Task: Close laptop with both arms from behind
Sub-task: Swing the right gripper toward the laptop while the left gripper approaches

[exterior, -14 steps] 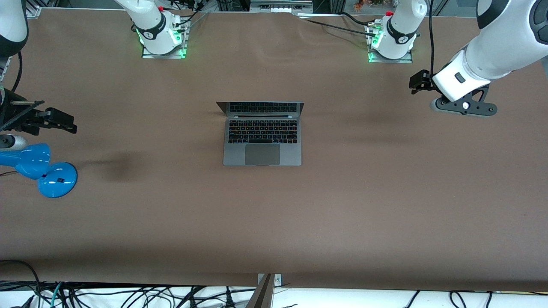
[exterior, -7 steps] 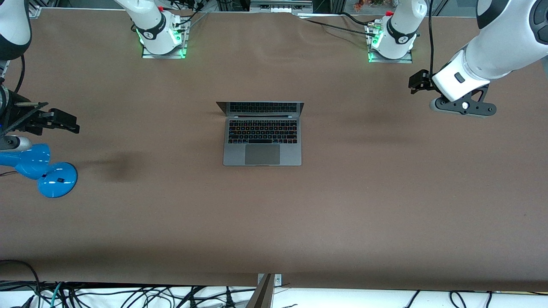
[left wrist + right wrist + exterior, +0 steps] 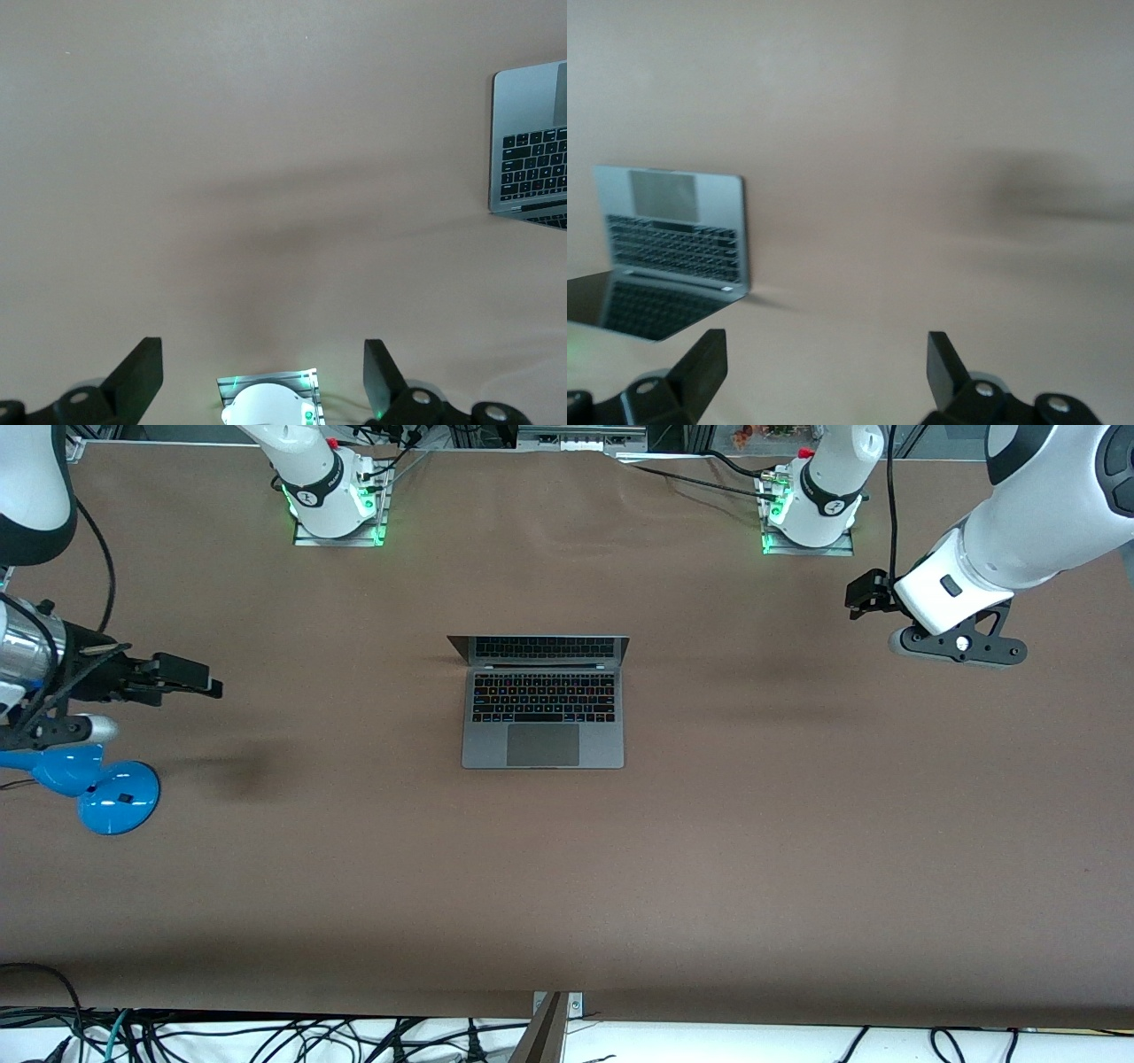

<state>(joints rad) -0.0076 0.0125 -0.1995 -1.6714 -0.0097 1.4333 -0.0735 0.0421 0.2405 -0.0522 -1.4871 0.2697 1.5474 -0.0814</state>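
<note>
Centrally, open laptop (image 3: 542, 701); left gripper (image 3: 263, 376), right gripper (image 3: 827, 370), fingers spread, over bare table (image 3: 797, 824)

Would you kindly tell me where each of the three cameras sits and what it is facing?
Front view: high across the table, facing both arm bases; shows the open laptop, the lamp, the right gripper and the left gripper.
Left wrist view: on the left arm, looking down on bare table; its open fingers show, laptop at the edge.
Right wrist view: on the right arm, looking down; open fingers show, laptop aside.
All three share the laptop.
</note>
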